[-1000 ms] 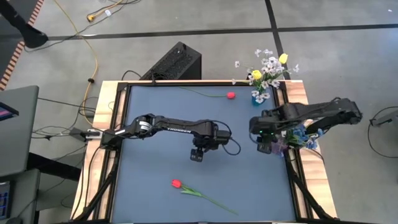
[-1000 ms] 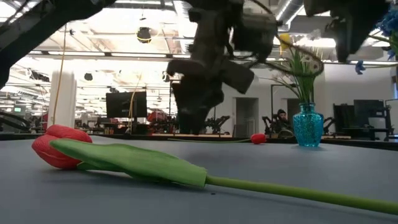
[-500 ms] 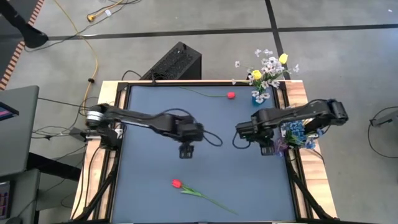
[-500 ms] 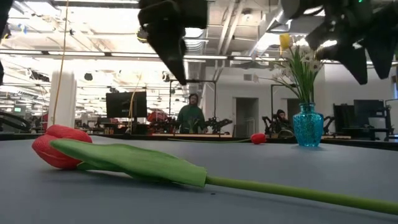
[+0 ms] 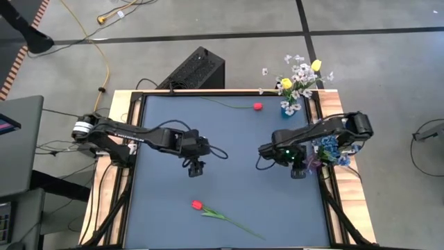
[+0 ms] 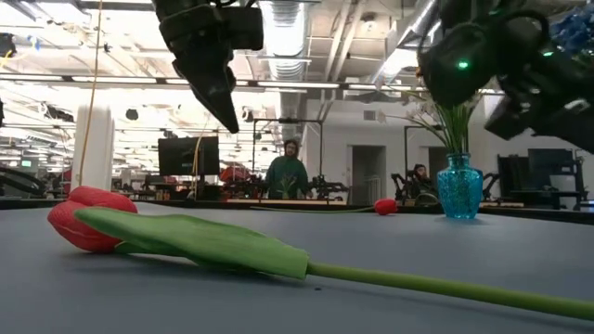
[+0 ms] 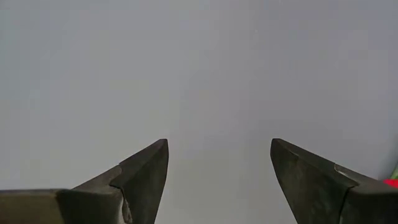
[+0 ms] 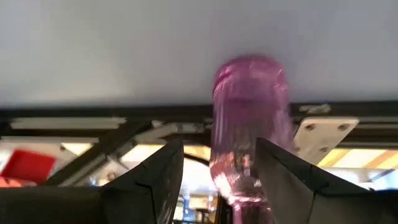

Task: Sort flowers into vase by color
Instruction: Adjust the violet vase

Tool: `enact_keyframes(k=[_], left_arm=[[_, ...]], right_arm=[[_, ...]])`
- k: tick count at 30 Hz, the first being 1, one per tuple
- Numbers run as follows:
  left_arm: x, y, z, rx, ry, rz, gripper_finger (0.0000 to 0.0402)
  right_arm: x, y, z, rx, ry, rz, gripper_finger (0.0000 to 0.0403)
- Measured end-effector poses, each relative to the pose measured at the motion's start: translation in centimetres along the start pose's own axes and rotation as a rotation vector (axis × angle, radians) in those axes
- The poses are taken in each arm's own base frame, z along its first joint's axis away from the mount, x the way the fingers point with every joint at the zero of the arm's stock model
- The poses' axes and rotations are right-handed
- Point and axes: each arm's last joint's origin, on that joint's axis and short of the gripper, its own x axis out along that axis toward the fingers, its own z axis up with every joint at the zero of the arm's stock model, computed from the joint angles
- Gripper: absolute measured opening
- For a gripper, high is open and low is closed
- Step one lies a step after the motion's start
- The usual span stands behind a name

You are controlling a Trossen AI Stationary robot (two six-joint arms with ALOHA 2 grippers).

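A: High view — what did the containers hold?
B: A teal vase point(image 5: 289, 107) at the table's point(image 5: 229, 194) far right corner held yellow buds point(image 5: 286, 83) and white sprays point(image 5: 302, 71). A pink vase point(image 5: 310, 161) at the right edge stood among blue clusters point(image 5: 331, 147). One red tulip point(image 5: 196, 205) lay near the front edge, another red tulip point(image 5: 257, 106) near the far edge (both outside any vase).
A: And the arms?
B: The left gripper point(image 5: 195, 169) hung over mid-table, fingers spread and empty; the right gripper point(image 5: 297, 171) was just beside the pink vase.
A: Low view?
B: The near tulip point(image 6: 88, 220) lay flat; the teal vase point(image 6: 459, 188) stood upright, stems inside.
A: Left wrist view?
B: Parted fingers point(image 7: 146, 174), bare table between.
A: Right wrist view?
B: The pink vase point(image 8: 249, 124) showed beyond the parted, unloaded fingers point(image 8: 158, 171); its contents could not be told.
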Motion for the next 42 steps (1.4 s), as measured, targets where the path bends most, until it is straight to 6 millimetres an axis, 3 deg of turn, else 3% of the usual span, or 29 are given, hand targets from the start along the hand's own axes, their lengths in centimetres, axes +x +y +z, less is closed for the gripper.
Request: enact_keyframes(k=[7, 14, 29, 42], left_arm=[[-0.2, 0.0, 0.7, 0.026, -0.051, -0.009, 0.0271], [-0.2, 0.6, 0.9, 0.004, -0.058, -0.029, 0.0271], [-0.1, 0.5, 0.9, -0.038, -0.055, -0.037, 0.0271], [-0.2, 0.2, 0.9, -0.059, -0.053, -0.060, 0.0271]], right_arm=[[0.8, 0.0, -1.8, 0.004, -0.034, -0.103, 0.0224], [1.1, 0.8, -3.2, 0.028, -0.059, 0.013, 0.0223], [1.4, 0.6, -3.0, 0.099, -0.047, 0.033, 0.0223], [1.4, 0.5, -1.8, 0.150, -0.161, 0.041, 0.0230]])
